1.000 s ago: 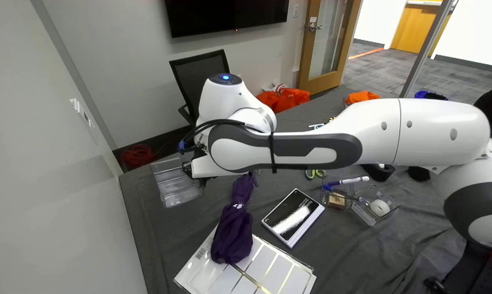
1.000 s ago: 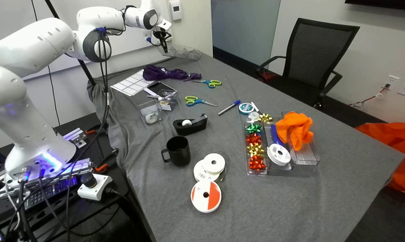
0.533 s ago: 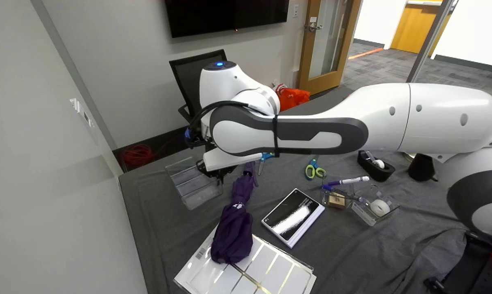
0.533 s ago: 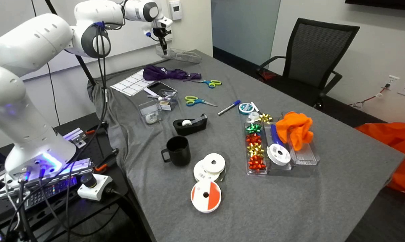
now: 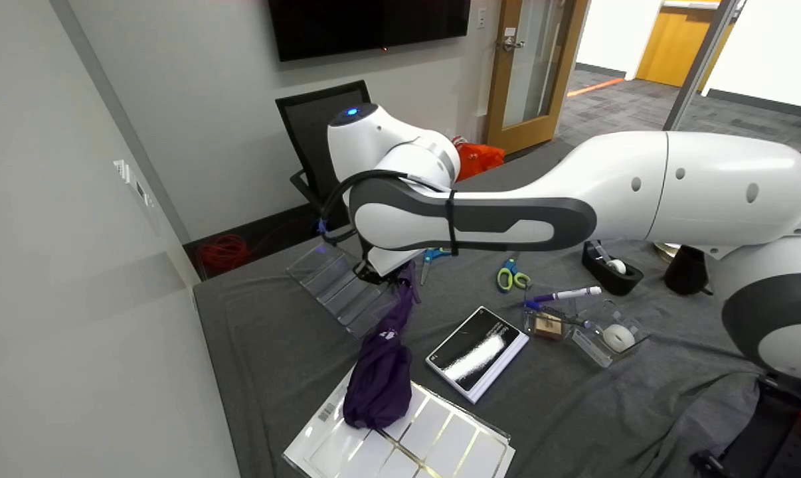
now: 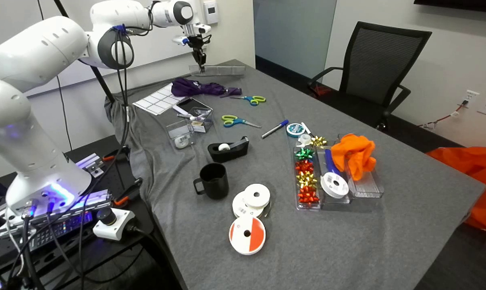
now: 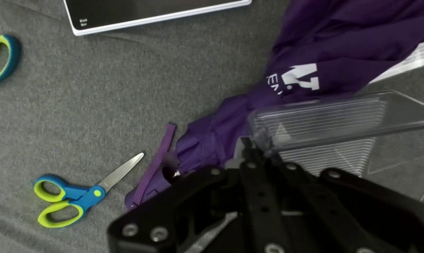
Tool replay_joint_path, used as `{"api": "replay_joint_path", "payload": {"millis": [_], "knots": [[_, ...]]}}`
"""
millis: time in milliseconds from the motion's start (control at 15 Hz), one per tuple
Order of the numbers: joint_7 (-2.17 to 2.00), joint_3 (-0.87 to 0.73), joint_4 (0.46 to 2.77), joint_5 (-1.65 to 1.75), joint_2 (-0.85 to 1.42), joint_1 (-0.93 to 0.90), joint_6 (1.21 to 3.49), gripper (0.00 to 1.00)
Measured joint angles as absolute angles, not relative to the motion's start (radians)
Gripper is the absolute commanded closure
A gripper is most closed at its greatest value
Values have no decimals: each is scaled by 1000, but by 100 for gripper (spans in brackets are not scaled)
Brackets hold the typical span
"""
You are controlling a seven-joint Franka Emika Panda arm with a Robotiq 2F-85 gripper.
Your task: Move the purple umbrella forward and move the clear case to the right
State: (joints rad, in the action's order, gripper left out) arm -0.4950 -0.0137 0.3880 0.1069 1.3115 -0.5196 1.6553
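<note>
Grey cloth [image 6: 420, 225] covers a table [image 5: 261, 398] in a pale-walled room, with a flat black screen [image 5: 374, 26] mounted on the far wall [image 5: 201, 133] in an exterior view. Fingers of a black gripper [image 7: 260, 150] are drawn narrow on the edge of a shallow, divided clear plastic case [image 7: 324, 126] in the wrist view; whether the underside of the case touches the cloth cannot be told. Just beside the case lies a folded dark purple umbrella [image 5: 377, 385] of soft fabric, the handle end to the right of the case in an exterior view, the wider end near and resting on a flat white rectangle [image 5: 440, 451] marked with a grid. To the right of the umbrella sit a black-topped white rectangular box [image 5: 467, 338] and two pairs of blue-and-green scissors [image 5: 510, 275], one close to the handle. Farther right are a white-and-purple marker [image 5: 570, 293] and a small clear plastic container [image 5: 596, 353] with a white roll of tape [image 5: 627, 338]. A white jointed robot arm [image 5: 639, 192] extends above the table from the right. An exterior view also takes in a black tape dispenser [image 6: 227, 153], a black mug [image 6: 215, 185] with its handle to the left and round white spools [image 6: 238, 237] at the near side. To their right, clear plastic trays [image 6: 368, 191] hold red, gold and green bows [image 6: 306, 179] beside a crumpled bright orange cloth [image 6: 352, 151]. A black mesh-backed chair [image 6: 382, 64] stands past the table edge.
</note>
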Motion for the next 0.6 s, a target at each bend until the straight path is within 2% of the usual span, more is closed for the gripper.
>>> {"api": "replay_joint_path", "payload": {"millis": [600], "knots": [[-249,-20,354,131,1296,-489,1632,98]]}}
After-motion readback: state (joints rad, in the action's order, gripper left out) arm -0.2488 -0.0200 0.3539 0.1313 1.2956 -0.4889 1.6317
